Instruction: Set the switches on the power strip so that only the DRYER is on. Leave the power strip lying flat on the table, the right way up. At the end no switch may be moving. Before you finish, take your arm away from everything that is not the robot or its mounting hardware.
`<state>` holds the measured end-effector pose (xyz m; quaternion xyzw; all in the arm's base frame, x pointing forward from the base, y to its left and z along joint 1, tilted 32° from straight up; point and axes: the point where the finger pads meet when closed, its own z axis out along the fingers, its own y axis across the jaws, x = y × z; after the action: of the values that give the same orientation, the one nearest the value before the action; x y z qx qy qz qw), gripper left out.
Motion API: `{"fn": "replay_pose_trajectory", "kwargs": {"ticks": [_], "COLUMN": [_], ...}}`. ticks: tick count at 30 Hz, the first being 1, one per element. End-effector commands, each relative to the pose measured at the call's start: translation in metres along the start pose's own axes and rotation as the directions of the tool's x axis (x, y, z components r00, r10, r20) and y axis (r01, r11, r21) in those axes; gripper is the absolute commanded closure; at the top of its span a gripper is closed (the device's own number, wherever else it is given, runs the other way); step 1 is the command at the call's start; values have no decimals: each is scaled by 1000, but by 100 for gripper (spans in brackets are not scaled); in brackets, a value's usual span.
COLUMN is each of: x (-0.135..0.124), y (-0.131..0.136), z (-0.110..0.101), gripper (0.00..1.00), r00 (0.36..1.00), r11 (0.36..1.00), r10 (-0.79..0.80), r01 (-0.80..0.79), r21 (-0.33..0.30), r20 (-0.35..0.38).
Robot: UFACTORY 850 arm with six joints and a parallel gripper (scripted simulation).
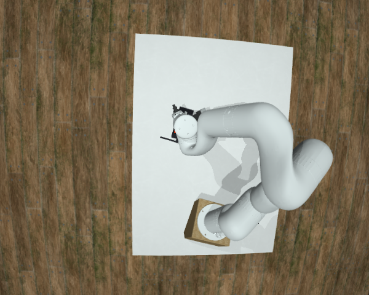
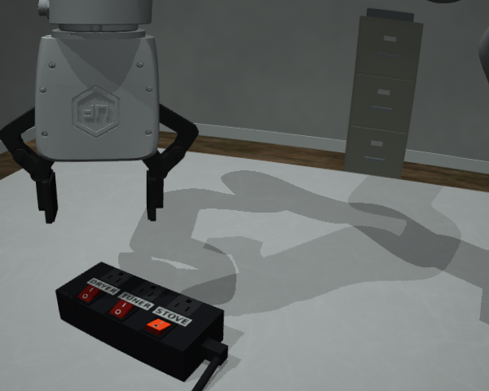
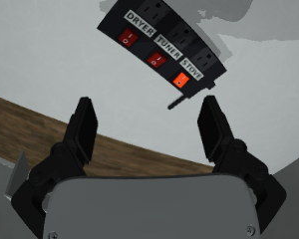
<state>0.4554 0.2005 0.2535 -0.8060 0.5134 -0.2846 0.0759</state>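
Observation:
A black power strip (image 2: 130,332) (image 3: 146,30) lies flat on the white table (image 2: 363,328), right way up, with three red rocker switches. The DRYER switch (image 2: 88,293) (image 3: 128,39) and the TUNER switch (image 2: 121,309) (image 3: 155,60) are dark red. The STOVE switch (image 2: 157,326) (image 3: 180,80) glows bright orange-red. My gripper (image 2: 99,217) (image 3: 148,109) is open and empty. It hangs well above the table, above and behind the strip's DRYER end. In the overhead view the wrist (image 1: 184,126) hides most of the strip; only its cord (image 1: 167,138) and bits of its body show.
The strip's black cord (image 2: 206,370) runs off its STOVE end toward the table's near edge. The arm's base sits on a wooden block (image 1: 194,222) at one end of the table. A grey filing cabinet (image 2: 381,92) stands on the floor beyond the table.

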Motion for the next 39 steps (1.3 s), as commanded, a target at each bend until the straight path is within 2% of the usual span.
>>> {"fn": "replay_pose_trajectory", "kwargs": {"ticks": [1, 6, 12, 14, 15, 39], "x": [13, 24, 28, 28, 28, 28], "y": [-10, -15, -16, -16, -16, -16], "z": [20, 35, 40, 40, 40, 40], "gripper": [0, 0, 0, 0, 100, 100], "r00": [962, 870, 699, 699, 661, 661], "r11": [962, 870, 700, 700, 662, 662], "r10": [-274, -493, -714, -714, -749, -749], "r01": [274, 493, 715, 715, 750, 750], "r21": [-10, 0, 0, 0, -3, -3], "r20": [16, 13, 26, 26, 34, 34]}}
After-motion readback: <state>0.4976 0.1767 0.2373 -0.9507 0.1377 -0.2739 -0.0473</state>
